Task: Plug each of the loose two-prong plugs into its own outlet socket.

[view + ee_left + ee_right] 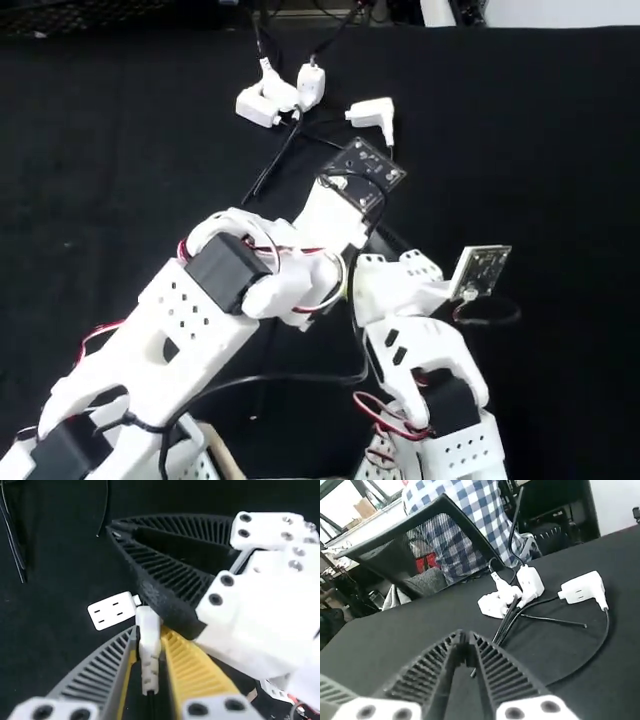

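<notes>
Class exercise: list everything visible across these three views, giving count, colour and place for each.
table: one, black, under everything.
socket-and-plug pieces: two, white, touching, far side of table.
held plug: one, white, between the left gripper fingers.
lone socket: one, white, apart from that pair, close ahead of the held plug.
cables: several, black, trailing from the white pieces.
chair: one, black mesh, behind the table.
arms: two, white, near side.
left gripper: one, grey and yellow fingers, shut on the held plug.
right gripper: one, black fingers, tips together.
</notes>
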{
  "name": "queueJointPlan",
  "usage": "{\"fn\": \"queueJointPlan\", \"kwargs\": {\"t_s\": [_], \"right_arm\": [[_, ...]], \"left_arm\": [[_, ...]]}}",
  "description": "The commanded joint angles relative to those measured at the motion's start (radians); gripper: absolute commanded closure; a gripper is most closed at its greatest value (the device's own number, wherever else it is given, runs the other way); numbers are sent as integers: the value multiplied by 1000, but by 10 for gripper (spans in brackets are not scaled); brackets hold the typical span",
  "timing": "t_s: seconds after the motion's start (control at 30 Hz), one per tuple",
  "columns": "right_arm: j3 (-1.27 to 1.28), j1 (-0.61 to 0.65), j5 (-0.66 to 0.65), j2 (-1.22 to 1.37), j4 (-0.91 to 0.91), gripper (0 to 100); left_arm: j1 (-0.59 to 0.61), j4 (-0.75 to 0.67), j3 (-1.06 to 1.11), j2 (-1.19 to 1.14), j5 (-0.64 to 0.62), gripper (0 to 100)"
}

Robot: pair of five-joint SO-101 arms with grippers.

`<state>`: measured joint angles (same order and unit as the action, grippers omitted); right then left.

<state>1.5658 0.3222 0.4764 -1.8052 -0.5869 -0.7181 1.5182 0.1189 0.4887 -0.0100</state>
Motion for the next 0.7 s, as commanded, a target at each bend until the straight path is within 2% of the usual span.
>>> {"fn": "queueJointPlan", "kwargs": {"t_s": [0.0,0.5,0.67], "right_arm": [[47,54,-41,-50,-11,987],[91,41,-64,-50,-3,987],[51,-101,-64,-50,98,987]], "left_arm": [[59,-41,-58,26,-2,971],[84,-58,-48,25,2,971],[82,-52,-21,25,3,971]]}}
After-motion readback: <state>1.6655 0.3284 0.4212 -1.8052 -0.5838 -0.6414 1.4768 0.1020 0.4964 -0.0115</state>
